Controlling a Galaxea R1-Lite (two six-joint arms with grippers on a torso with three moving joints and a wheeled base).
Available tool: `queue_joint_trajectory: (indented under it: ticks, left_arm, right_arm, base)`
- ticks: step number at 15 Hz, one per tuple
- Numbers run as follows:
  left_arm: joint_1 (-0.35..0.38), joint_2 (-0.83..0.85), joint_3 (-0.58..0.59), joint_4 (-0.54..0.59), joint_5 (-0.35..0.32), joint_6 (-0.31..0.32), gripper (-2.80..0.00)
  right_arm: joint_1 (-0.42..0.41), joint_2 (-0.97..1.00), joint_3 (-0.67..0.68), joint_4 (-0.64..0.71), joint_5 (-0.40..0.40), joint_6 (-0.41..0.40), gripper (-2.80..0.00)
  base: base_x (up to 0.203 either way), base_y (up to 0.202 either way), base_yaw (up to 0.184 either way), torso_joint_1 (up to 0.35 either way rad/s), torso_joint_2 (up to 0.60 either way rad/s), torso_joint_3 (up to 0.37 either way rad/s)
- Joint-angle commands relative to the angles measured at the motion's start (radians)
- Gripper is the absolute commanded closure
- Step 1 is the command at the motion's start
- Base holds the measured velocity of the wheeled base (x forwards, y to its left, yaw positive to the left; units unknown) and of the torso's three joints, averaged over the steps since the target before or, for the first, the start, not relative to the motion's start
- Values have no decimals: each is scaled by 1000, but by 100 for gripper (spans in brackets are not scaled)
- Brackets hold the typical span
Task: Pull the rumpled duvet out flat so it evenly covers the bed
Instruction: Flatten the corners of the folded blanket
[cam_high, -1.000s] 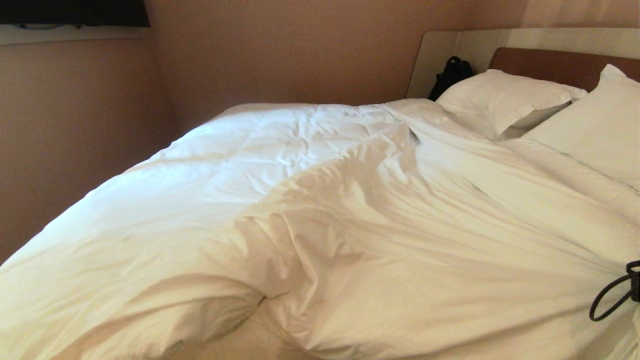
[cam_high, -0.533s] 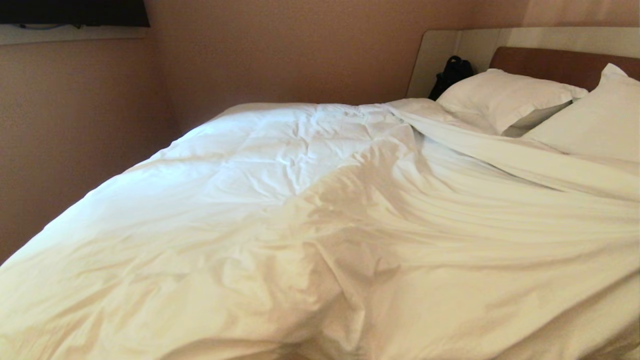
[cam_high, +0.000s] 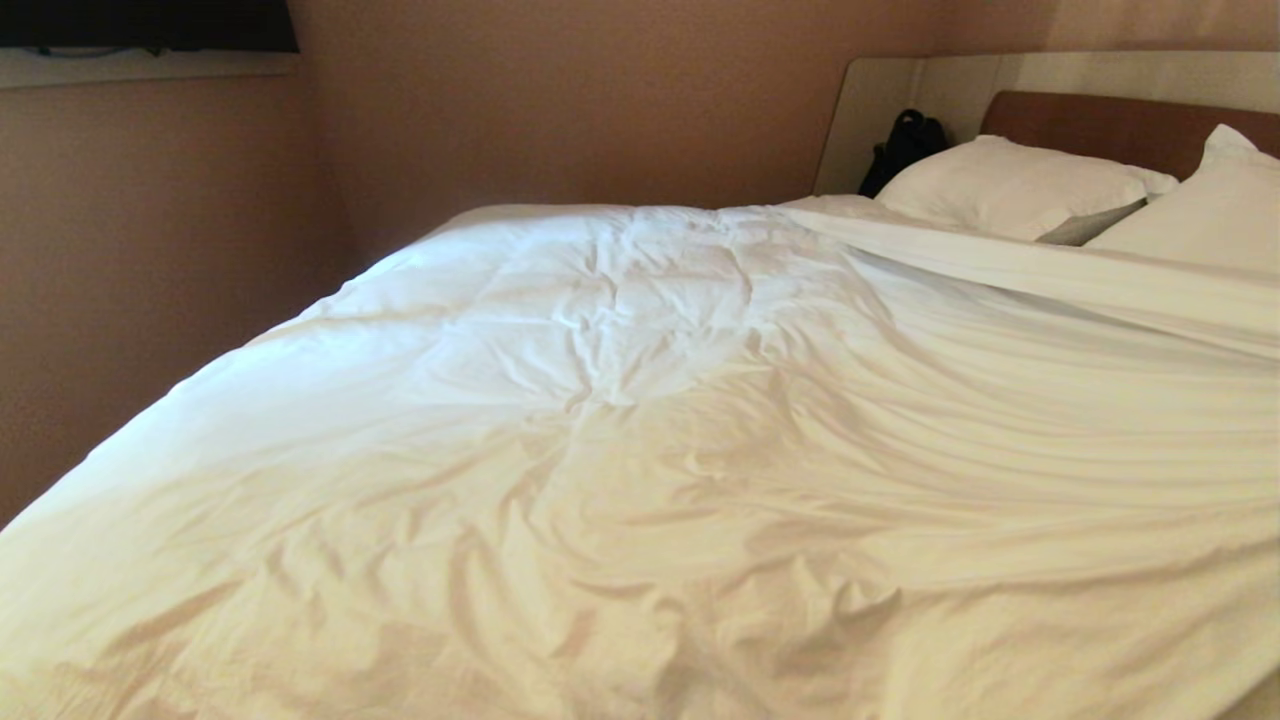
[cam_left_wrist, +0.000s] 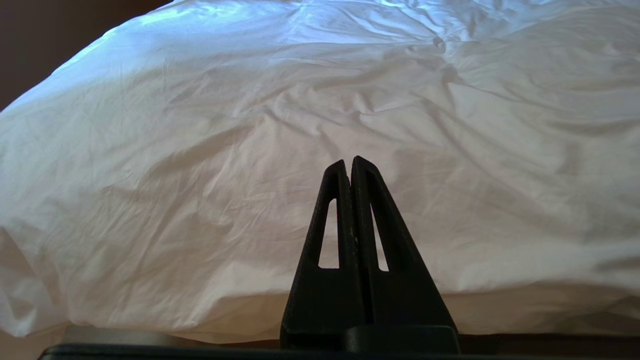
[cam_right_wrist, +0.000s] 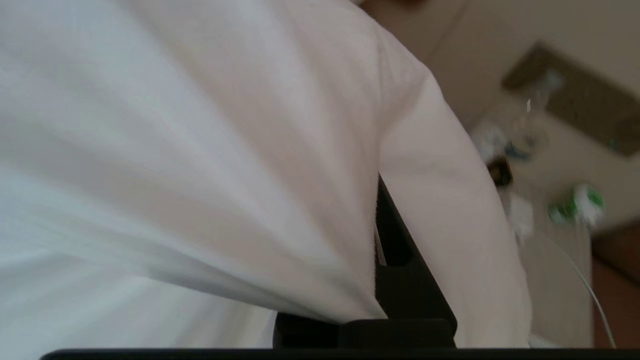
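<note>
The white, puffy duvet (cam_high: 620, 400) lies over most of the bed, its creases fanning toward the right edge of the head view. Its upper edge stretches taut in front of the pillows (cam_high: 1010, 185). The bed shows only by its brown headboard (cam_high: 1100, 125). My right gripper (cam_right_wrist: 376, 220) is outside the head view; in the right wrist view it is shut on a bunch of duvet fabric (cam_right_wrist: 200, 150), which hides one finger. My left gripper (cam_left_wrist: 350, 162) is shut and empty, parked low before the duvet's near side (cam_left_wrist: 250, 150).
A black bag (cam_high: 903, 145) stands at the far corner beside the headboard. A pinkish wall (cam_high: 150, 250) runs close along the bed's far side. Blurred small objects (cam_right_wrist: 575, 205) on a surface show past the cloth in the right wrist view.
The tall fold in the middle of the duvet has flattened as the fabric was drawn to the right. The right gripper left the head view at its right edge. The left arm kept still.
</note>
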Motion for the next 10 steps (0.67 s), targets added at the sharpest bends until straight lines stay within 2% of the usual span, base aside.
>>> queue_joint_trajectory:
  ticks: [1, 8, 10]
  left_arm:
    - [0, 1, 0, -1, 0, 0, 0]
    - [0, 1, 0, 0, 0, 0, 0]
    - [0, 1, 0, -1, 0, 0, 0]
  right_arm:
    - [-29, 28, -39, 214, -3, -3, 0]
    - [-31, 60, 3, 213, 3, -7, 0]
    - [-26, 60, 30, 214, 50, -8, 0]
  base:
    - [0, 0, 0, 0, 0, 0]
    - [0, 0, 0, 0, 0, 0]
    - [0, 0, 0, 0, 0, 0]
